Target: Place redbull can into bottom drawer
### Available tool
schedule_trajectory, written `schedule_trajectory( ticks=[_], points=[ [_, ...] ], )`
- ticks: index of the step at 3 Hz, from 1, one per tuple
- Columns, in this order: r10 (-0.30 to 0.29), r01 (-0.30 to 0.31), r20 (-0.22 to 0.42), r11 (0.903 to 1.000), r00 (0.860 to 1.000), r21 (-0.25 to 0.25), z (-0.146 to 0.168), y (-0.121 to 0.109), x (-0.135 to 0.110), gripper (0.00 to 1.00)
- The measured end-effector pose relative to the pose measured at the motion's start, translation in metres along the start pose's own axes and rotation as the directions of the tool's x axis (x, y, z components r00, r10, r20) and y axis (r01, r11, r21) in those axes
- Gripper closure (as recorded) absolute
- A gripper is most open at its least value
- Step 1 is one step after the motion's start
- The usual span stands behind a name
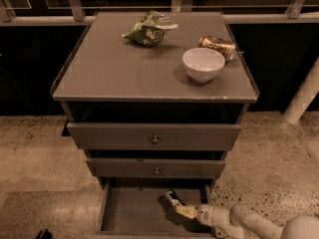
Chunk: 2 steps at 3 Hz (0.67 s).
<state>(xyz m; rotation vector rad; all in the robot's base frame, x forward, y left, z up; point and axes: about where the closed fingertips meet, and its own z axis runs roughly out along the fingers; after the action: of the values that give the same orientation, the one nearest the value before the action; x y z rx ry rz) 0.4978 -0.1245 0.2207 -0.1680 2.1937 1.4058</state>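
Note:
The bottom drawer (130,214) is pulled open at the foot of the grey-brown cabinet, and its flat floor shows. The redbull can (172,198), small and blue-and-silver, sits tilted inside the drawer at its right rear. My gripper (180,208) reaches in from the lower right on a white arm. It is shut on the can low over the drawer floor. I cannot tell whether the can touches the floor.
Two knobbed drawers (155,139) above stand slightly open and overhang the bottom one. On the cabinet top are a white bowl (203,63), a gold-brown can (217,46) on its side and a green snack bag (149,29). A white post (302,99) stands at right on the speckled floor.

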Motion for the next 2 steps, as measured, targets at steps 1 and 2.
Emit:
schedule_trajectory(
  ticks=[1, 2],
  points=[
    [0.0, 0.0, 0.0, 1.0, 1.0, 0.0, 0.0, 0.0, 0.0, 0.87],
    [0.008, -0.008, 0.0, 0.9996, 1.0, 0.029, 0.0043, -0.0025, 0.0048, 0.63]
  ],
)
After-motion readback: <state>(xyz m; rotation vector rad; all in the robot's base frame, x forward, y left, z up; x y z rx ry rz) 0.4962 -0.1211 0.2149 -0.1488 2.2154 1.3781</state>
